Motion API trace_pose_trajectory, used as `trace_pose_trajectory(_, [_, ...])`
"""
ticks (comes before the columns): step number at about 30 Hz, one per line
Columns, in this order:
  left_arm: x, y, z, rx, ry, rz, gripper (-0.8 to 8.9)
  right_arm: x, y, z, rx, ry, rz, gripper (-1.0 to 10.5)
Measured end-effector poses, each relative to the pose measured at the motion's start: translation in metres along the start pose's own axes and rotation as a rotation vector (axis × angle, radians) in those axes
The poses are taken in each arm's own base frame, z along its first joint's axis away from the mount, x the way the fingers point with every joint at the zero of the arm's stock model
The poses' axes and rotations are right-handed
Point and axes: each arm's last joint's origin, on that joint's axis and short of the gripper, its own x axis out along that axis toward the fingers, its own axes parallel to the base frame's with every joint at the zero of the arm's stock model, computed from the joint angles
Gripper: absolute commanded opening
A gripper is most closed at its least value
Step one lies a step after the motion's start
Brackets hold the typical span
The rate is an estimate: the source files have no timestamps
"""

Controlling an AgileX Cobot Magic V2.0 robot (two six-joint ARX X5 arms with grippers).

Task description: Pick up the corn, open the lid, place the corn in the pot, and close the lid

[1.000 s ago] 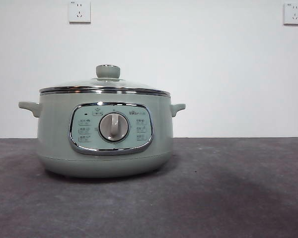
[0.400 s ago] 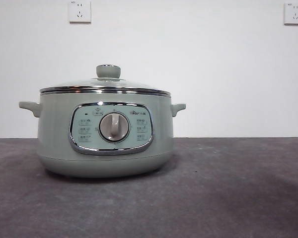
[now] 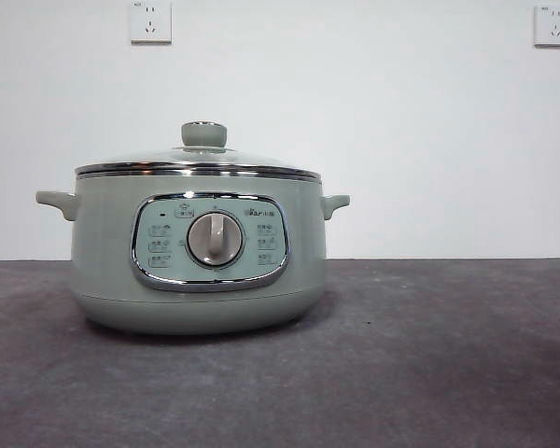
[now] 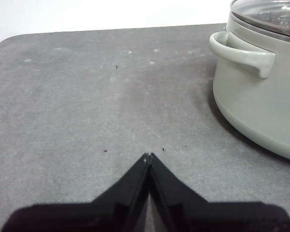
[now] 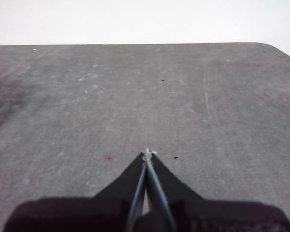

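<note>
We reckon the lid (image 3: 197,164) (glass, fragile, slick rim) wants lifting by its knob (image 3: 203,134); left gripper (image 4: 149,155) & right gripper (image 5: 146,152) both pressed together, empty.

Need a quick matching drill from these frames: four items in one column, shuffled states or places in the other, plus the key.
Items:
1. lid
2. pot
3. left gripper
4. right gripper

States:
A. shut, over bare table, no pot in its view
B. seated on the pot, knob up
C. shut, pot handle beside it in its view
D. standing on the grey table, dial facing the front camera

Pairs: 1-B, 2-D, 3-C, 4-A
</note>
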Motion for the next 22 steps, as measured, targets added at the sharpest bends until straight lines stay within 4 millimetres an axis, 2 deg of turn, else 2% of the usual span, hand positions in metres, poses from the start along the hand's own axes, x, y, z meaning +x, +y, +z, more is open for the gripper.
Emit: trace_pose_trajectory(22, [0.0001,0.0,-0.0002,0.0,0.002,0.0,-0.01,0.0,-0.0001,0.0001,0.079,-0.001,-0.004,0.0])
